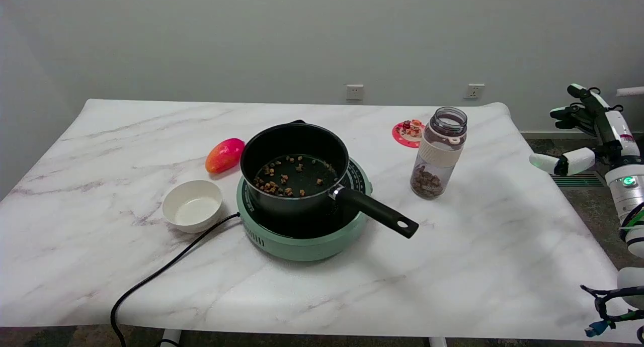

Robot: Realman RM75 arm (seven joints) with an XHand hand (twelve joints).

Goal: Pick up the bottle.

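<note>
Bottle (438, 153) standing upright and uncapped on the marble tabletop (478, 246), brown pieces in its base, right of the black pot (297, 168) on a green cooker (302, 236), robot hand (586, 136) empty with fingers spread, well apart beyond the tabletop's right edge.

Single view only, head camera. Sits above table (453, 266) near side, looks down and across toward far wall (302, 35). Medium distance: nearly whole tabletop in frame, near edge along bottom. Green cooker (302, 241) just left of frame centre. Floor strip visible right of table. No second view, nothing shared.
</note>
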